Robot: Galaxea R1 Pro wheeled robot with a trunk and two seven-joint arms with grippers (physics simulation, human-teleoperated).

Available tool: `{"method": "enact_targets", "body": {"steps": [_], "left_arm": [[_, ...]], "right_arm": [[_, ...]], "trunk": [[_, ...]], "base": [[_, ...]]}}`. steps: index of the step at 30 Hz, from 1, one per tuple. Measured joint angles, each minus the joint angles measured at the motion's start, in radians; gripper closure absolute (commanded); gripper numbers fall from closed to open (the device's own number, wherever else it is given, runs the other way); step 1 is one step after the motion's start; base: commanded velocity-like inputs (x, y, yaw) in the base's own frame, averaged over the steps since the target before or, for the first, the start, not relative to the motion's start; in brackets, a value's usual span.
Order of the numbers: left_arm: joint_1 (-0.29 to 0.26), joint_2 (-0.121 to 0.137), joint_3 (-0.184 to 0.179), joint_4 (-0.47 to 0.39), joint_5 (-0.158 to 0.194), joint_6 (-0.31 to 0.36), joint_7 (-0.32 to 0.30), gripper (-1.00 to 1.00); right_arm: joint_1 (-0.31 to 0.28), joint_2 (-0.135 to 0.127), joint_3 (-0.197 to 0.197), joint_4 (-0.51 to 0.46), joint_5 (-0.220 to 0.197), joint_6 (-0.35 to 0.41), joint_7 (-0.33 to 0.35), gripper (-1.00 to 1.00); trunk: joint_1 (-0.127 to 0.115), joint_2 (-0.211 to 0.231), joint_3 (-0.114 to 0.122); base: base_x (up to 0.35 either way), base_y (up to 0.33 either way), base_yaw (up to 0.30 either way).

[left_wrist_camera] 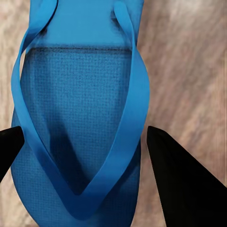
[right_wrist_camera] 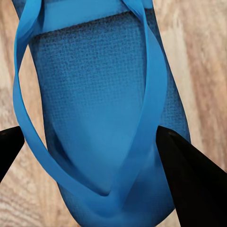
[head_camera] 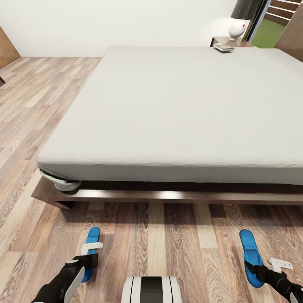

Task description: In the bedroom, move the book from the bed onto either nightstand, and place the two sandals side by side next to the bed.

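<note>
Head view: the large low bed with off-white mattress and dark brown wooden frame occupies the centre and right of the frame. At the upper right, the small dark reddish-brown wooden nightstand stands against the bed's far corner; on it rests a white-based lamp with dark shade, and the small thin paperback book lies on the bed's far edge in front of it. The wood-plank floor runs along the lower frame. At lower left, one bright blue flat flip-flop sandal is held above the floor near the bed frame by the left gripper. At lower right, the second bright blue sandal is held above the floor, well apart from the first, by the right gripper.

Left wrist view: the left sandal fills the frame centre, thong straps visible. The two black fingers are spread, one at each side of the sandal, holding it.

Right wrist view: the right sandal is held above the floor. The black fingers are spread, flanking the sandal at both lower corners, holding it
</note>
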Motion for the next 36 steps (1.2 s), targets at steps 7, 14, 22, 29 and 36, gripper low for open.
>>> {"method": "enact_targets", "body": {"steps": [7,14,22,29,36], "left_arm": [[0.0,0.001,0.001,0.0,-0.001,-0.001,0.001,1.0],[0.0,0.001,0.001,0.0,0.0,-0.002,0.002,1.0],[0.0,0.002,0.001,0.0,-0.001,-0.002,0.002,1.0],[0.0,0.001,0.001,0.0,0.0,-0.003,0.002,1.0],[0.0,0.001,0.001,0.0,0.0,-0.003,0.002,1.0]], "right_arm": [[0.0,0.0,0.0,0.0,0.0,0.0,0.0,1.0],[0.0,0.0,0.0,0.0,0.0,0.0,-0.001,1.0],[0.0,0.0,0.0,0.0,0.0,0.0,-0.001,1.0],[0.0,0.0,0.0,0.0,0.0,0.0,-0.001,1.0],[0.0,0.0,0.0,0.0,0.0,0.0,-0.001,1.0]], "trunk": [[0.0,0.0,0.0],[0.0,0.0,0.0],[0.0,0.0,0.0],[0.0,0.0,0.0],[0.002,-0.001,-0.015]], "base": [[0.023,0.047,0.0],[0.049,0.092,0.0],[0.036,0.088,0.0],[0.014,0.043,0.0],[0.0,0.001,0.0]]}}
